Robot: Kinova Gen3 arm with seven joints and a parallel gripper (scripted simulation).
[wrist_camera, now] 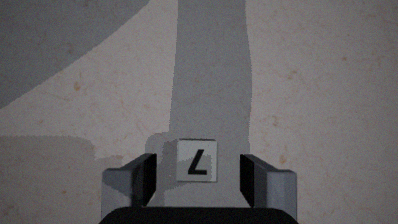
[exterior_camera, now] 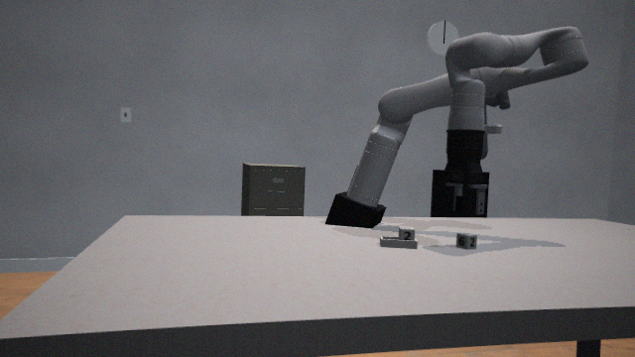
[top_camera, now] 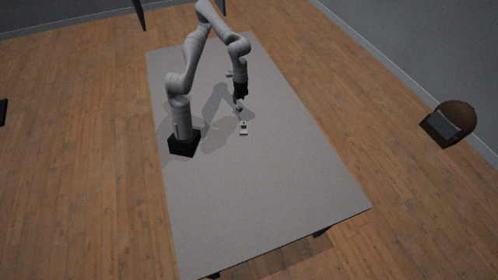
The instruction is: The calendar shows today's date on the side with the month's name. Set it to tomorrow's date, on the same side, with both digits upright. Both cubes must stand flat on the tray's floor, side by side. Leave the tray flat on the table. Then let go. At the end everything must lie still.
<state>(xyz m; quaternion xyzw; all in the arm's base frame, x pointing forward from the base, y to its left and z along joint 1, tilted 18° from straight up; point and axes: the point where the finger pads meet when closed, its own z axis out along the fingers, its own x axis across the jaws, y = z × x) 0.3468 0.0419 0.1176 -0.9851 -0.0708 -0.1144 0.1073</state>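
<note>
- Wide open, my end effector hangs above the loose cube!
- Nearby, the tray carries the other cube.

Office-like room (filing cabinet, wall clock, plank floor).

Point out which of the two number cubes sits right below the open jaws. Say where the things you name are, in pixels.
The cube on the table (top_camera: 239,108) (exterior_camera: 466,241) (wrist_camera: 197,161), with a 7 on top; the other cube (top_camera: 243,125) (exterior_camera: 407,233) stands in the tray (top_camera: 243,133) (exterior_camera: 398,243).
</note>
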